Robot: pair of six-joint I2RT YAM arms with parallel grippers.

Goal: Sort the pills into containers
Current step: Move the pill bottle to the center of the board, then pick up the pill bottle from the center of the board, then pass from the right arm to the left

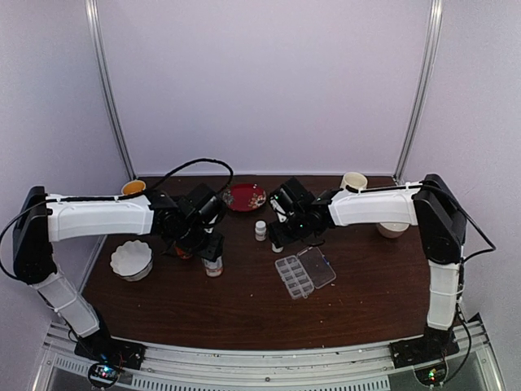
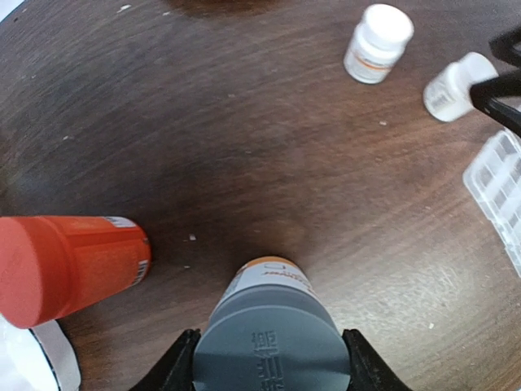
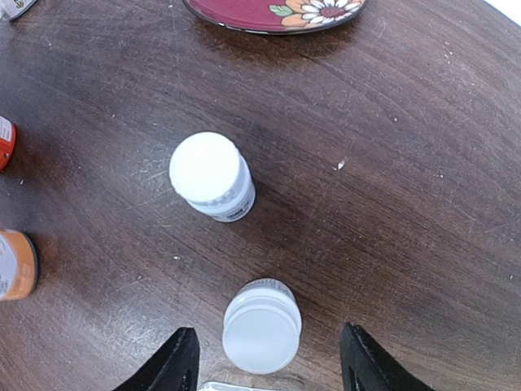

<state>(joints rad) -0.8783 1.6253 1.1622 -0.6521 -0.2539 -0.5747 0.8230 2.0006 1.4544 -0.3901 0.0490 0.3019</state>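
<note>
Bottle-opening step: left gripper [image 2: 271,352] clamps the grey-capped bottle [image 2: 273,322]; right gripper [image 3: 264,358], wide open, straddles a white bottle [image 3: 261,327] and should close next.

The dark brown, wood-grained bench [image 3: 407,204] carries a round maroon plate [image 3: 244,12] painted with orange-and-white flowers, an all-orange plastic bottle [image 2: 65,265], a grey-capped orange bottle [image 2: 273,350], a white round plastic bottle [image 3: 210,175] and a clear rectangular plastic organizer box [image 1: 304,274].

Soft, diffuse overhead light. The grey-capped bottle [image 2: 273,346] is blurred up close, with a dark shadow on the desk [image 2: 244,122] just beyond it. Wrist views bend at the edges; overhead view is slightly soft.
</note>
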